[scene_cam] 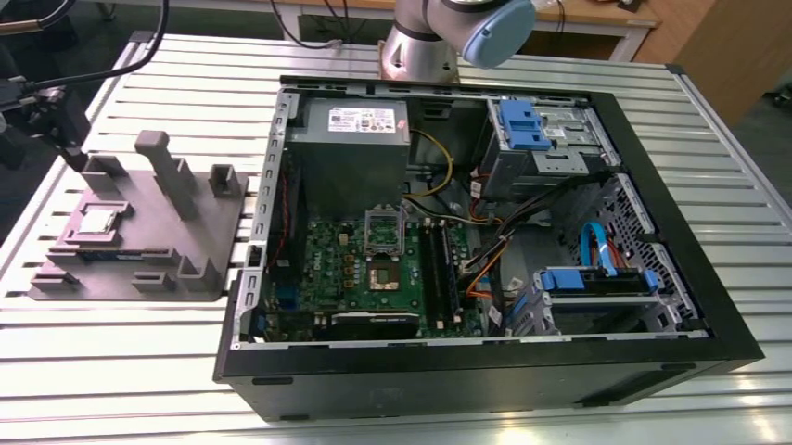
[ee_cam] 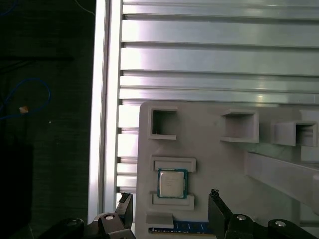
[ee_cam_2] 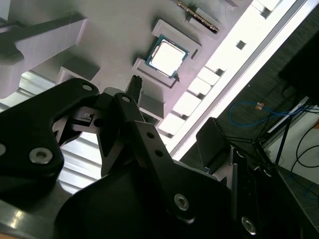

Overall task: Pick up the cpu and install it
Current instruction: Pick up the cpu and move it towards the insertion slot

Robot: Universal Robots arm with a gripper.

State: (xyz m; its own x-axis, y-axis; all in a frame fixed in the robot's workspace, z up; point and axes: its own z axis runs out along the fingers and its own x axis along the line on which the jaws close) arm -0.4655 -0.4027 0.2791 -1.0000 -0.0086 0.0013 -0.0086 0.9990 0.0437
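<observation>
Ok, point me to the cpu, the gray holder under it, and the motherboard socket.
cpu (ee_cam: pixel 172 183): first wrist view, middle of metal top.
gray holder (ee_cam: pixel 209 147): first wrist view, bare flat surface.
motherboard socket (scene_cam: pixel 381 276): exterior view, socket's centre.

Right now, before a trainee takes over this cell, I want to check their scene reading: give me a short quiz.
1. True or false: the small flat silver-topped square cpu sits in the green motherboard's socket.
2. The black gripper is: A) shut on the cpu; B) open, clear of it; C) shut, empty.
3. Fill in: the cpu rests in the gray plastic ___ on the slatted metal table.
Key: 1 false; 2 B; 3 fixture tray.
</observation>
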